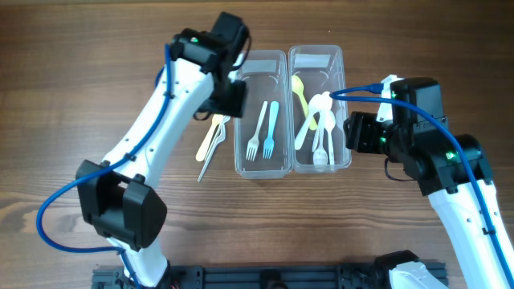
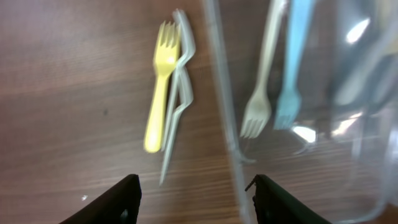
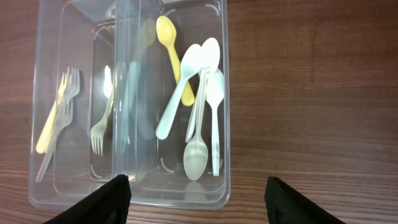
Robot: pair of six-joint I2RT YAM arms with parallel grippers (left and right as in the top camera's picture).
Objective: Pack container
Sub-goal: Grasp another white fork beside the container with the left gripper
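Observation:
Two clear plastic containers stand side by side. The left container (image 1: 238, 120) holds a white fork (image 1: 257, 128) and a blue fork (image 1: 271, 128). The right container (image 1: 347, 104) holds several spoons, yellow, mint and white (image 1: 320, 120). A yellow fork (image 1: 209, 138) and clear forks (image 1: 215, 148) lie on the table left of the containers. My left gripper (image 1: 229, 95) hovers over the left container's left wall; in its wrist view it (image 2: 194, 191) is open and empty, above the yellow fork (image 2: 158, 93) and the wall (image 2: 222, 93). My right gripper (image 3: 196, 186) is open beside the spoon container's right wall.
The wooden table (image 1: 96, 80) extends bare to the left and to the far right (image 1: 450, 48). A dark rail (image 1: 265, 277) runs along the front edge. The arms' blue cables (image 1: 56, 205) loop beside them.

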